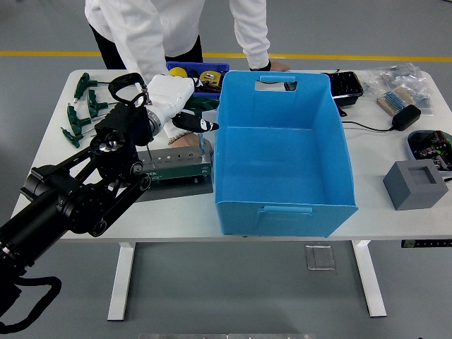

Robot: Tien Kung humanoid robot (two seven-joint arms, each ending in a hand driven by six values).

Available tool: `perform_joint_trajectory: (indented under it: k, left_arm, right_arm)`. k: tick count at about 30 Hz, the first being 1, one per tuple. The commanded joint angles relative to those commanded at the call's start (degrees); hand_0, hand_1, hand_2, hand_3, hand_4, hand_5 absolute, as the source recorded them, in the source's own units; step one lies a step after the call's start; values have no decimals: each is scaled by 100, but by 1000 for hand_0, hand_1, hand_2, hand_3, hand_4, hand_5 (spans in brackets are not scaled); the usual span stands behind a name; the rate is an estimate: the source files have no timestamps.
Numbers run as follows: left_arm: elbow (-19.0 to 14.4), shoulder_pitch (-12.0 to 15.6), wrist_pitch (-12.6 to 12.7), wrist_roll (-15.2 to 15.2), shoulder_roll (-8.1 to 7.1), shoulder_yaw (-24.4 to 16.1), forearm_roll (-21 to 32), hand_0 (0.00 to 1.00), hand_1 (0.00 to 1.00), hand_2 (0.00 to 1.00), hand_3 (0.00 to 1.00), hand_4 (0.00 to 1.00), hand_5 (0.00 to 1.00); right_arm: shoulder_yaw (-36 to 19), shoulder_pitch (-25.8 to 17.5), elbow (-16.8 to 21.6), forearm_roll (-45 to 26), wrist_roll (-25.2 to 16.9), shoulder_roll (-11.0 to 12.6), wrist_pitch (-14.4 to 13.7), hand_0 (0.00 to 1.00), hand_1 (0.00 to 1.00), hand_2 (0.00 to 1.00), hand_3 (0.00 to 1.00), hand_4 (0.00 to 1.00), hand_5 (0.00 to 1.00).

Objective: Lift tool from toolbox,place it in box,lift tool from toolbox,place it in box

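A grey tool stand (169,167) sits on the table left of the big blue box (282,152). A green T-handle tool (205,104) stands in the stand's right end, its shaft upright beside the box wall. My left hand (185,111), white with black fingertips, is curled over the green handle, with the thumb (199,125) under it. The tool is still in the stand. The blue box looks empty inside. A person at the far side rests a hand (181,138) on the stand's back edge.
Several green T-handle tools (79,107) lie at the table's left end. A blue parts bin (200,71) sits behind the stand. A black tray (346,85), a black adapter (406,116) and a grey block (415,183) are right of the box.
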State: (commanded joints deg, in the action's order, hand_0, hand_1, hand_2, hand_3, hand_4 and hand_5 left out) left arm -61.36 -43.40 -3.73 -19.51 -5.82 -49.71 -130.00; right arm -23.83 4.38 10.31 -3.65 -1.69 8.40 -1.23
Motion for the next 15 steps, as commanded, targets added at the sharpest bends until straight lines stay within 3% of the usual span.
perform_joint_trajectory:
  k: [3,4,9,10,15]
  left_arm:
    - [41,5,-72,-68,-19,8,0,433,471,448,664,998,689]
    - [55,7,-93,-93,-23,9,0,343,358,352,539,998,693]
    - [91,0,-103,-156,-26,12,0,343,358,352,539,998,693]
    - [96,-6,-105,-159,-25,15,0,286,280,308,444,998,703]
    - [129,-45,-56,-164,-23,29,0,286,280,308,444,998,703]
  right_arm:
    - [-44,-12,0,55,2,-5,-13,722,738,835,865,998,998]
    - [-63,-16,0,78,4,-6,-18,720,734,832,861,998,998]
    - [-141,-39,0,204,12,-8,-43,720,734,832,861,998,998]
    - [-137,-42,0,213,12,-6,-43,715,731,828,857,998,998]
    - [-125,-49,0,257,6,7,-46,715,731,828,857,998,998]
